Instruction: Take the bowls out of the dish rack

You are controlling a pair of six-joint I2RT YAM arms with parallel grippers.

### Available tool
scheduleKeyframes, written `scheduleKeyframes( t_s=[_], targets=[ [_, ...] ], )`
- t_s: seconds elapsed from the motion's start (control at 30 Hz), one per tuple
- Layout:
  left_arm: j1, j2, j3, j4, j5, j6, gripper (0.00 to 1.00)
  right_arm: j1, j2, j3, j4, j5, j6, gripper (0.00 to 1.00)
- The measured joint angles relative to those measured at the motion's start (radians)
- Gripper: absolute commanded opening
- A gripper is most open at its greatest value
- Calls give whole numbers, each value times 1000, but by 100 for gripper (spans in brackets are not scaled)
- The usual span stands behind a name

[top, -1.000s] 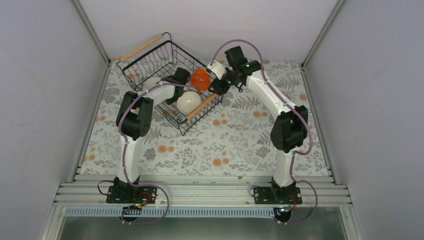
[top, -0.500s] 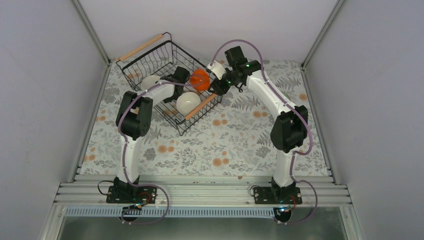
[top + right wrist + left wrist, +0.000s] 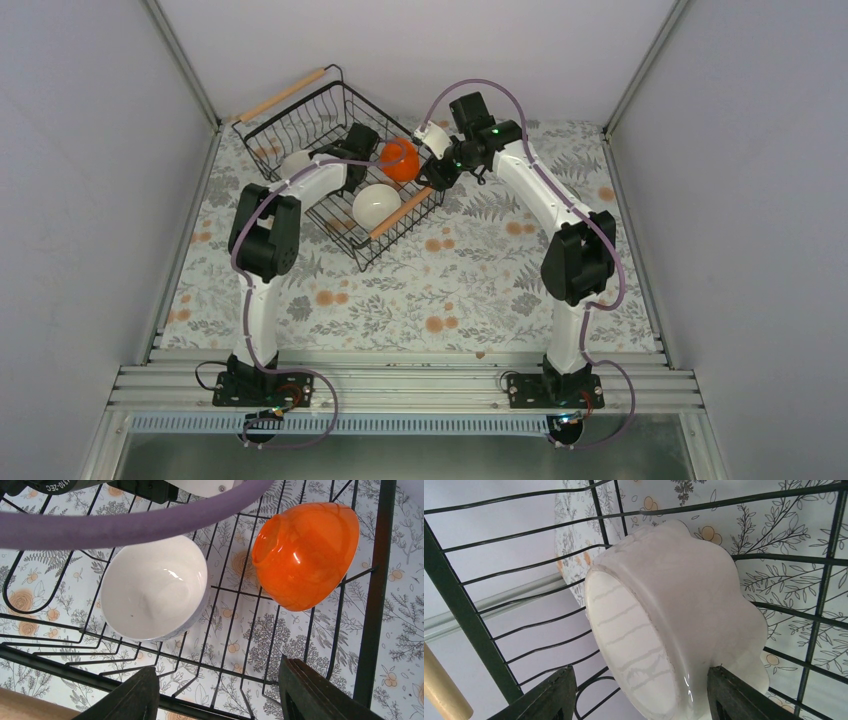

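Black wire makes up the dish rack (image 3: 345,235), which sits turned at an angle in the upper left of the overhead view on the floral-print desk (image 3: 450,290). I count three bowls inside it.

The orange bowl (image 3: 399,160) is at the rack's right-hand corner. The plain white bowl (image 3: 376,204) is below it, near the lower wooden handle (image 3: 403,212). The scallop-edged white bowl (image 3: 295,163) shows partly at the rack's left side, behind my left arm.

My left tool (image 3: 358,140) is inside the rack. On its wrist camera the left tool (image 3: 644,682) is spread wide, with the scallop-edged white bowl (image 3: 674,620) tipped on its side between the two fingers. The finger at the lower right looks to be against the bowl's wall, and the one at the lower left stands clear of it. The tool is not clamped on the bowl.

My right tool (image 3: 437,172) hangs at the rack's right-hand edge. In its own view the right tool (image 3: 220,692) is also wide apart and holds nothing. Beyond it, the orange bowl (image 3: 305,555) lies on its side in the upper right of the frame, close to the rack's thick edge bar. The plain white bowl (image 3: 155,587) sits mouth-up at centre left on the wire floor. A purple cable (image 3: 125,525) crosses the top of that frame.
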Motion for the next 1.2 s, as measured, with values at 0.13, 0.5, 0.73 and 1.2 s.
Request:
scheduleKeyframes(
  t_s=[0.13,0.5,0.73,1.2],
  targets=[
    [0,0,0,0,-1,2,65,0,0,0,0,-2,0,58],
    [-2,-10,-63,11,5,-22,66,0,0,9,-16,-15,-7,58],
    [-3,-18,-114,27,17,-43,66,0,0,9,-18,-17,-7,58],
    [-12,-42,-227,134,42,-57,67,0,0,23,-34,-16,-7,59]
  ],
)
